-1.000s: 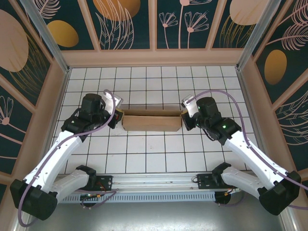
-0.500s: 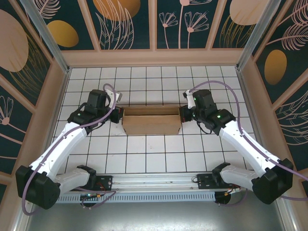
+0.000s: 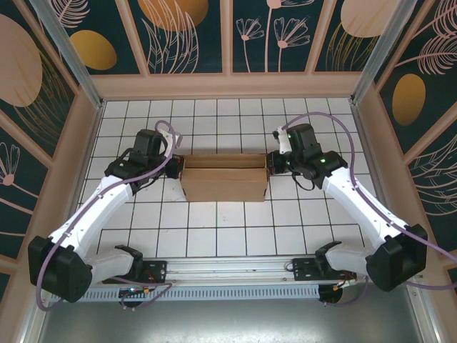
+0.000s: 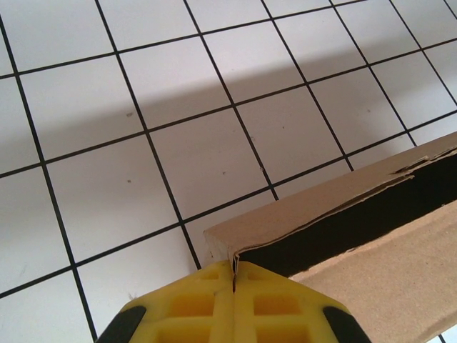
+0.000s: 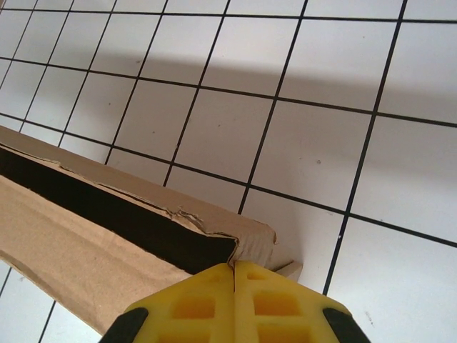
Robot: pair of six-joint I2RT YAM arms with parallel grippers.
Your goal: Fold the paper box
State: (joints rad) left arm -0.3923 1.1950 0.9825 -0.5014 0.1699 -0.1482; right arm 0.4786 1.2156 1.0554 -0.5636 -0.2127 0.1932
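While the paper box lies near the middle of the white gridded table, its long side running across, the left gripper sits at its left end and the right gripper at its right end. Each has its yellow fingers pressed together, tips meeting a far end corner of the box. Whether any card is pinched between them cannot be told.

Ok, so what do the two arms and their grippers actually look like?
Both the left arm and right arm have white link shells with black joints and bases, and a mauve cable looping along each. A green light glows near the right wrist. The left gripper and right gripper have yellow plastic fingers with recessed pockets.
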